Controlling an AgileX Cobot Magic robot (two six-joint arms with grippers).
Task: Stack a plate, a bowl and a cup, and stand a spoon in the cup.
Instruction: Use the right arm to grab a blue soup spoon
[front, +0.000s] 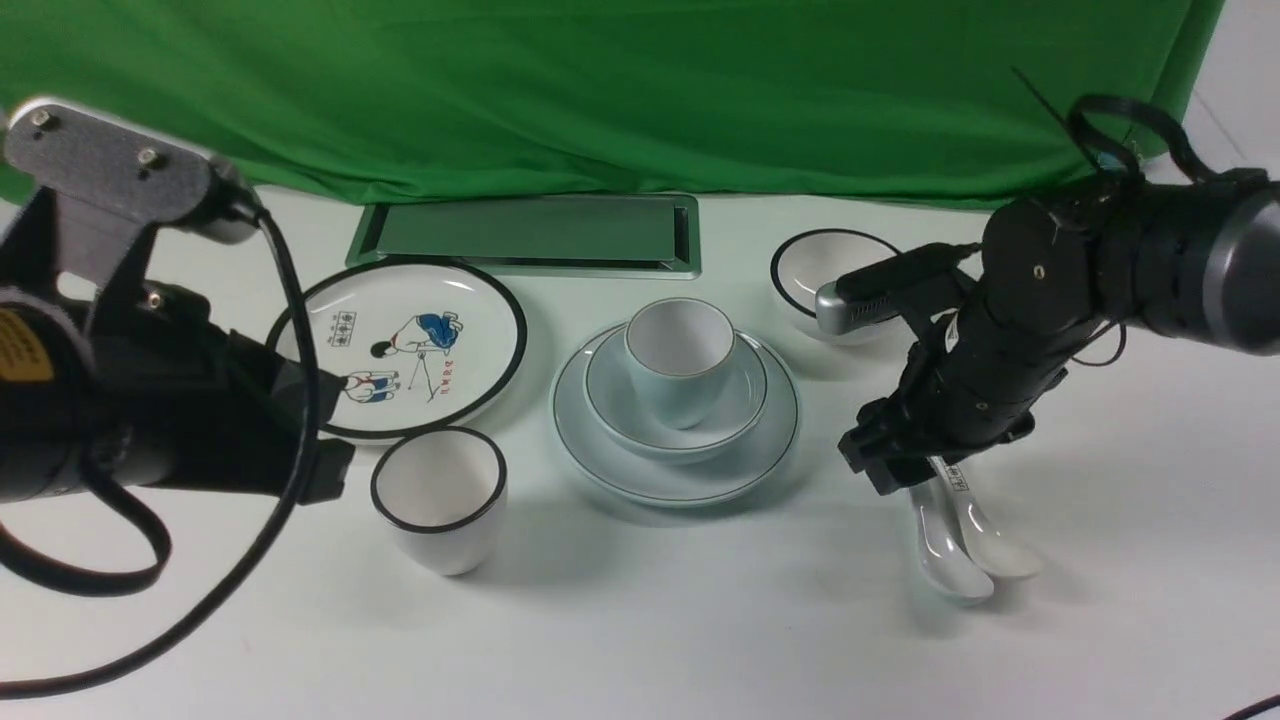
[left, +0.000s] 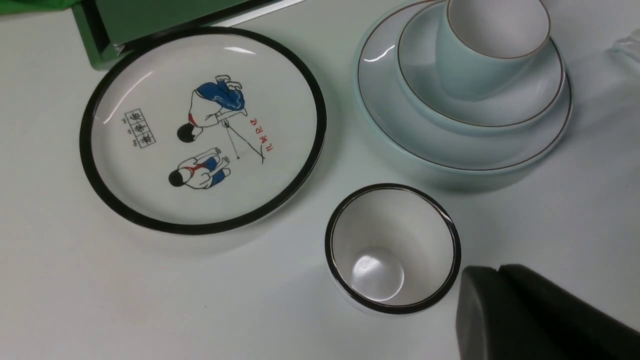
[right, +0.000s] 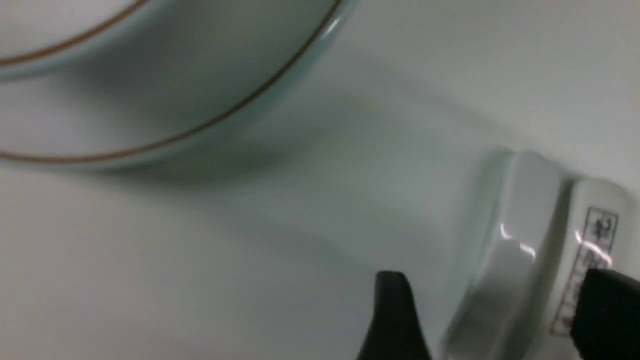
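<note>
The right jaws stand spread, one either side of the handle of the spoon (front: 943, 560). It lies flat toward the right edge of the table (front: 700, 620), handle to the far edge, scoop to the near edge, against a printed spoon (front: 1000, 555). The left jaws are pressed together.

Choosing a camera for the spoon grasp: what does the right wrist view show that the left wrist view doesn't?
Only right wrist: the plain spoon and the marked spoon, side by side, handles at the open right gripper. Only left wrist: the cup, the cartoon plate, the black-rimmed cup, the shut left gripper. Both: the plate and, apparently, the bowl.
</note>
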